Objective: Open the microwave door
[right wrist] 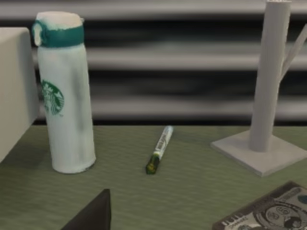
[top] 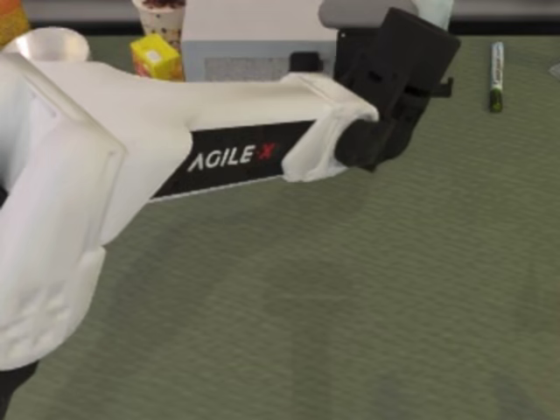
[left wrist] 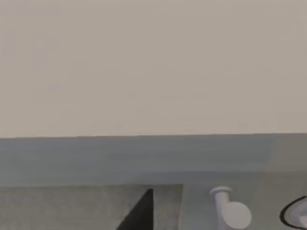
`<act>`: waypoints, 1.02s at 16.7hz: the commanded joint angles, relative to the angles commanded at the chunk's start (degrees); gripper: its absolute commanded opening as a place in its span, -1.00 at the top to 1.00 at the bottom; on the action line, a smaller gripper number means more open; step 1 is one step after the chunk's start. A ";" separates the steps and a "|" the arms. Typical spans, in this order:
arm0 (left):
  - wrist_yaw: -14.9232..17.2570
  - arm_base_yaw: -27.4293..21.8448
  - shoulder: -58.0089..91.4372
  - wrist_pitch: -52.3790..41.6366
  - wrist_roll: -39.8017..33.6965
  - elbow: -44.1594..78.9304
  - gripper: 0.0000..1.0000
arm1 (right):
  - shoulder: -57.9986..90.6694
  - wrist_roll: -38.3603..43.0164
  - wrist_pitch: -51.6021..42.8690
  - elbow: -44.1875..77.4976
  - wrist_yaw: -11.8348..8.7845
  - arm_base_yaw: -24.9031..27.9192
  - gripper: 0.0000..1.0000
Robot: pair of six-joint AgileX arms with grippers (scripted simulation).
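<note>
The microwave (top: 254, 39) is seen at the table's far edge, its door (top: 241, 66) apparently shut. The left pincer (top: 398, 83) is held just in front of it, near the knob (left wrist: 230, 211); whether it is released or clenched cannot be told. The door's free edge should be caught squarely and swung outward gently. The right pincer is not seen.

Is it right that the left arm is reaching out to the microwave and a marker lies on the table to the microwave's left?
Not quite. The top view shows the marker lying to the right of the microwave, not its left. The left arm does reach out to it.
</note>
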 joint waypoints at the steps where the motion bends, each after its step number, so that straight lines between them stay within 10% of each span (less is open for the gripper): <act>1: 0.00 0.00 0.00 0.00 0.00 0.00 1.00 | 0.00 0.00 0.00 0.00 0.00 0.00 -1.00; 11: 0.14 -3.36 -0.90 -1.11 -0.14 -1.59 1.00 | 0.00 0.00 0.00 0.00 0.00 0.00 -1.00; 17: 4.60 -2.30 5.08 -17.26 -4.18 12.39 1.00 | 0.00 0.00 0.00 0.00 0.00 0.00 -1.00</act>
